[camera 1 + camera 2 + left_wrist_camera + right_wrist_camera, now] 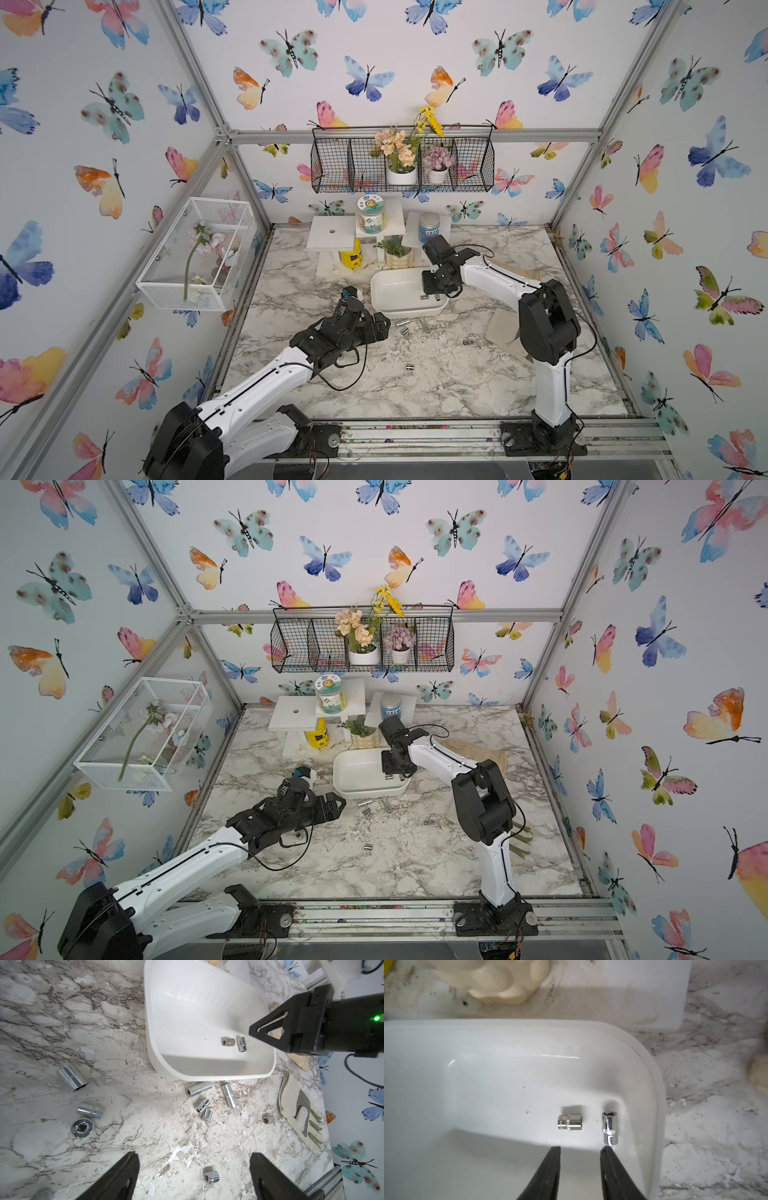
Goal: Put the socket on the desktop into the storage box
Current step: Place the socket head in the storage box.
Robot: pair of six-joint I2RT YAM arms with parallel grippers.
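Sockets are split between two places. Two of them, a short socket [570, 1122] and a slimmer socket [610, 1128], lie on their sides on the floor of the storage box [659, 1093], close to its right end wall. The box sits toward the far middle of the bench [436, 386].

The right tool [580, 1148] hangs over that end of the box, its jaws parted and empty, and the slimmer socket lies just past one fingertip. The left tool [193, 1155] hovers low over the bench, spread wide and gripping nothing.

By my judgement the task is at an early stage. The left wrist view shows nine pieces on the bench:
- a cluster of four [202, 1104] just near of the box wall
- a lone small one [268, 1118] beside a work glove [299, 1118]
- another single [211, 1176] nearer the left tool
- three large ones [91, 1110] off to the left

In both top views the left arm covers most of that left group, and the rest are only small glints. A blurred grey shape [41, 1193], cut off at the frame edge, may be one more, but I cannot tell.
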